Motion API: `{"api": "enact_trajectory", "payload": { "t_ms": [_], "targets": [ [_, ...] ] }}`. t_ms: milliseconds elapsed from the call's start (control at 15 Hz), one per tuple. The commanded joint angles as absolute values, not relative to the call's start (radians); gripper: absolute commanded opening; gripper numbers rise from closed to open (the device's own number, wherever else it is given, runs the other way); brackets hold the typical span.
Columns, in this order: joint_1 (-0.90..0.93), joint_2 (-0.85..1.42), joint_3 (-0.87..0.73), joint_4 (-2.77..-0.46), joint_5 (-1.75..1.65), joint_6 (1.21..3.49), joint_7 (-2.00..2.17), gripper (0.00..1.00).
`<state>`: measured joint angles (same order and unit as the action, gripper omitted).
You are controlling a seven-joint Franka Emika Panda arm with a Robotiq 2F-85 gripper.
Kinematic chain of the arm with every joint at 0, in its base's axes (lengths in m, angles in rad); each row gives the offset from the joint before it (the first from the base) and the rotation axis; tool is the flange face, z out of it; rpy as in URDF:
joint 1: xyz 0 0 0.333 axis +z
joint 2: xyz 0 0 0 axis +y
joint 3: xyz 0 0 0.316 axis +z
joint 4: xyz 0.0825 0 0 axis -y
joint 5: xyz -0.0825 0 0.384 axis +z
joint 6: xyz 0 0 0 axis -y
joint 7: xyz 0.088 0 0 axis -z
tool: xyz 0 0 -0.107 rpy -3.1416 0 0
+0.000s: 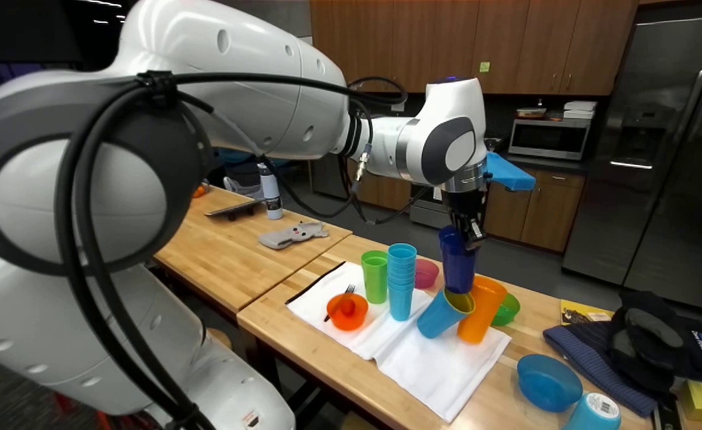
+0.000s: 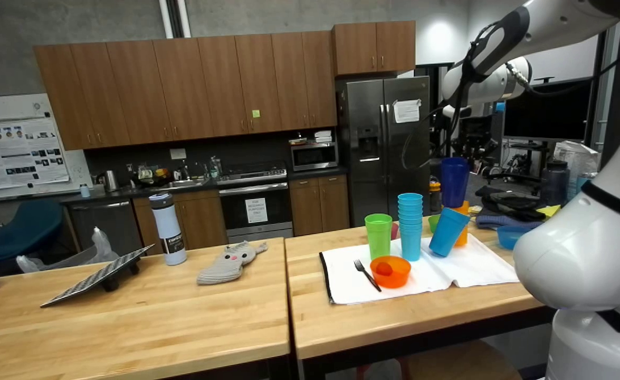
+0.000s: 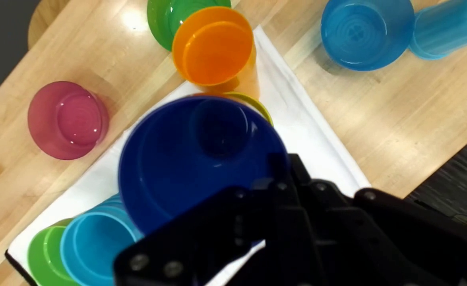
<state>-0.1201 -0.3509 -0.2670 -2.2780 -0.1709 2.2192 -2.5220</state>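
- A tall, navy-blue, tapered plastic cup was dark inside and out.
- A blue, cylindrical plastic tumbler showed yellow at its mouth.
- A tall column of light-blue, round plastic cups repeated a single shade.
- A round, pink plastic bowl looked redder at its base.
- A flat, white fabric cloth was edged in black at one end.
- A grey, animal-shaped knitted toy bore pink spots.

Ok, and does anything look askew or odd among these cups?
Yes: the blue cup with the yellow inside tilts sharply below the held dark blue cup, while the tall green cup and the stack of light blue cups stand upright. Whether it leans on the orange cup is hard to tell.
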Motion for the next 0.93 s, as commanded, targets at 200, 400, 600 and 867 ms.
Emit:
{"api": "enact_trajectory", "payload": {
  "t_ms": [200, 400, 600, 867],
  "targets": [
    [-0.101, -0.381, -0.267, -2.259, -0.123, 2.162, -2.564, 0.01],
    [-0.092, -0.386, -0.267, -2.253, -0.106, 2.144, -2.575, 0.01],
    [-0.085, -0.391, -0.265, -2.248, -0.099, 2.133, -2.581, 0.01],
    [-0.079, -0.402, -0.252, -2.251, -0.107, 2.124, -2.574, 0.01]
  ]
}}
